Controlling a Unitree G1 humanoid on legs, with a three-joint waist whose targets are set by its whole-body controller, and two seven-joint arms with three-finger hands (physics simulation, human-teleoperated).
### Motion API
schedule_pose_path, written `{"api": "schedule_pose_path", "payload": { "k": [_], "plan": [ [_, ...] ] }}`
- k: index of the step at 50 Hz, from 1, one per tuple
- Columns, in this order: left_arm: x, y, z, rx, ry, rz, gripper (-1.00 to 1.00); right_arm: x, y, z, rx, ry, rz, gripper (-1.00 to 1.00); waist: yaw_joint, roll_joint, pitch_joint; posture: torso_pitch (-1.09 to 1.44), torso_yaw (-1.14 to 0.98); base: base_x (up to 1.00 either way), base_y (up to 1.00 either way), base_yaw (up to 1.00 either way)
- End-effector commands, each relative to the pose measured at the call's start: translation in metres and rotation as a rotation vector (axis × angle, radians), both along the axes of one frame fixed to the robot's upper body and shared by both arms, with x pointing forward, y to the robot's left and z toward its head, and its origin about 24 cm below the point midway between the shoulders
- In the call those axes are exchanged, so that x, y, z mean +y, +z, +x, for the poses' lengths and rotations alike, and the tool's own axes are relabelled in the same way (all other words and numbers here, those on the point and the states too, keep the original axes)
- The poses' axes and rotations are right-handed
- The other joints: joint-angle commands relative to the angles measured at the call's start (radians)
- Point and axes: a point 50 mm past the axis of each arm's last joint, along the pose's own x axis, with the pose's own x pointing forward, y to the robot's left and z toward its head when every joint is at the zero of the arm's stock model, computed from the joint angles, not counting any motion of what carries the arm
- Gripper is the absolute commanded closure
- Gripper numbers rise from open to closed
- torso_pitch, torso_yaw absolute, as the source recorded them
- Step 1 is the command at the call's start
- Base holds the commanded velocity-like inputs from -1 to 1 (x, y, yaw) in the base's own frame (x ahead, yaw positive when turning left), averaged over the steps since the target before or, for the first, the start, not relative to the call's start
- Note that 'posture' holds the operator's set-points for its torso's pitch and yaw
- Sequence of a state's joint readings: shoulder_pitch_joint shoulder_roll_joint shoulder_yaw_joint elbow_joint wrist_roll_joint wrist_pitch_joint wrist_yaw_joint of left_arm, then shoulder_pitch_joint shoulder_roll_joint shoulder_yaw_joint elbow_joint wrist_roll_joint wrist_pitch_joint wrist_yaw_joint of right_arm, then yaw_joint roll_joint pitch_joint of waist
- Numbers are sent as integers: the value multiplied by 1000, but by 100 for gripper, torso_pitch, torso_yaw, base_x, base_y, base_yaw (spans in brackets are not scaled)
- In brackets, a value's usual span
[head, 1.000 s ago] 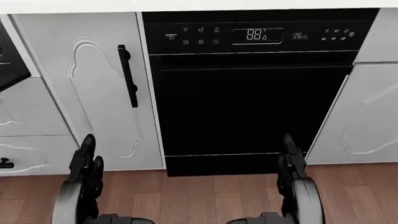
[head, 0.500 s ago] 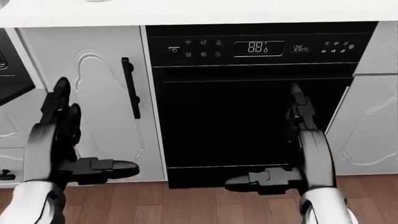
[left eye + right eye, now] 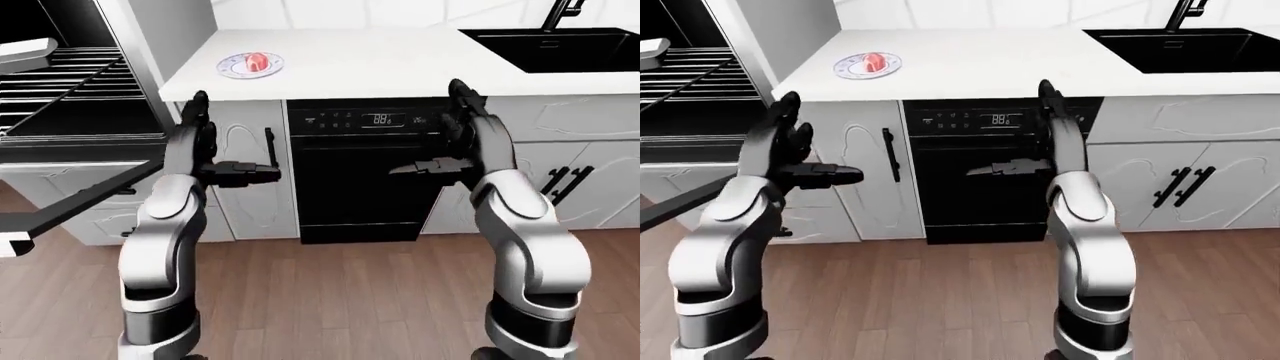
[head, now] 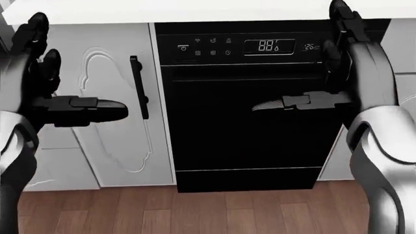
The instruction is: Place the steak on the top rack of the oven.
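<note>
The red steak (image 3: 255,61) lies on a small white plate (image 3: 232,69) on the white counter (image 3: 400,64), at the top left of the left-eye view. The oven (image 3: 70,82) stands open at the far left, with wire racks (image 3: 50,64) showing and its door (image 3: 75,202) hanging down. My left hand (image 3: 228,141) is open and empty, raised in front of the white cabinet below the steak. My right hand (image 3: 428,131) is open and empty, raised in front of the black dishwasher (image 3: 355,180). The fingertips of both hands reach up past the counter's front edge.
A black sink (image 3: 560,46) with a tap is set in the counter at the top right. White cabinet doors with black handles (image 3: 552,184) flank the dishwasher. Wood floor (image 3: 340,300) lies below. The open oven door juts out at the left.
Both hands have risen from near the floor to the height of the dishwasher's panel in the head view. The picture also shifted slightly, so the camera moved a little.
</note>
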State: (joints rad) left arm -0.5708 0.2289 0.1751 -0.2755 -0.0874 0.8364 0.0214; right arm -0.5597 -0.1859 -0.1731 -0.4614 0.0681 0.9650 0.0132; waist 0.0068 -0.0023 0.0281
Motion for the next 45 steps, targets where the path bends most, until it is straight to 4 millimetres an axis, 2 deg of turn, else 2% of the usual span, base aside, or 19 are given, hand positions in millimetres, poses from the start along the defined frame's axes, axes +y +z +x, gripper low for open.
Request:
{"api": "schedule_pose_path", "payload": {
  "k": [1, 12, 13, 16, 22, 26, 27, 29, 30, 32, 33, 34, 36, 39, 41, 42, 43, 44, 45],
  "plan": [
    [0, 25, -1, -93, 0, 10, -100, 4, 18, -3, -83, 18, -3, -100, 0, 1, -23, 0, 0, 0, 0, 0],
    [4, 38, 2, -108, 12, 6, -100, 5, 30, -1, -97, 21, -5, -100, 0, 2, -21, 0, 0, 0, 0, 0],
    [4, 38, 2, -109, 13, 6, -100, 4, 30, 0, -99, 19, -4, -100, -2, 5, -41, 0, 0, 9, 0, 0],
    [4, 39, 2, -109, 13, 6, -100, 4, 32, 0, -97, 19, -7, -100, -3, 6, -15, 0, 0, 15, 0, 0],
    [3, 38, 3, -107, 10, 6, -100, 3, 32, 0, -97, 22, -3, -100, -6, -12, -4, 0, 0, 18, 0, 0],
    [3, 40, 2, -107, 10, 5, -100, 3, 32, -1, -96, 22, -3, -100, -6, 3, -3, 0, 0, 25, 0, 0],
    [3, 40, 2, -107, 11, 5, -100, 3, 32, -1, -96, 20, -3, -100, -6, 13, -5, 0, 0, 27, 0, 0],
    [3, 37, 2, -104, 11, 3, -100, 3, 30, -1, -93, 19, -6, -100, -9, 47, -3, 0, 0, 27, 0, 0],
    [4, 37, 2, -103, 13, 3, -100, 3, 30, 0, -91, 20, -7, -100, -11, 74, -7, 0, 0, 27, 0, 0],
    [3, 37, 2, -102, 13, 3, -100, 3, 31, 0, -93, 18, -9, -100, -6, 58, -5, 0, 0, 27, 0, 0],
    [3, 36, 2, -100, 13, 1, -100, 3, 30, 0, -92, 18, -9, -100, -12, 68, -1, 0, 0, 27, 0, 0],
    [3, 35, 3, -99, 13, 2, -100, 4, 28, 0, -90, 19, -11, -100, -8, 66, -4, 0, 0, 27, 0, 0],
    [3, 34, 3, -98, 15, 1, -100, 4, 28, 0, -89, 22, -13, -100, -6, 53, -14, 0, 0, 26, 0, 0],
    [4, 35, 2, -98, 19, 1, -100, 4, 28, 0, -89, 21, -17, -100, 3, 25, -7, 0, 0, 27, 0, 0],
    [4, 35, 2, -98, 19, 1, -100, 4, 27, 0, -88, 21, -17, -100, 9, -4, -8, 0, 0, 27, 0, 0],
    [4, 35, 2, -98, 19, 1, -100, 4, 27, -1, -87, 21, -18, -100, 12, -26, -13, 0, 0, 27, 0, 0],
    [4, 35, 2, -98, 18, 2, -100, 4, 28, -1, -87, 22, -18, -100, 13, -60, -24, 0, 0, 26, 0, 0],
    [4, 35, 2, -98, 19, 2, -100, 5, 28, -1, -87, 22, -18, -100, 4, -32, -15, 0, 0, 27, 0, 0],
    [4, 35, 2, -98, 18, 2, -100, 4, 28, -1, -87, 22, -18, -100, 5, -47, -8, 0, 0, 27, 0, 0]
  ]
}}
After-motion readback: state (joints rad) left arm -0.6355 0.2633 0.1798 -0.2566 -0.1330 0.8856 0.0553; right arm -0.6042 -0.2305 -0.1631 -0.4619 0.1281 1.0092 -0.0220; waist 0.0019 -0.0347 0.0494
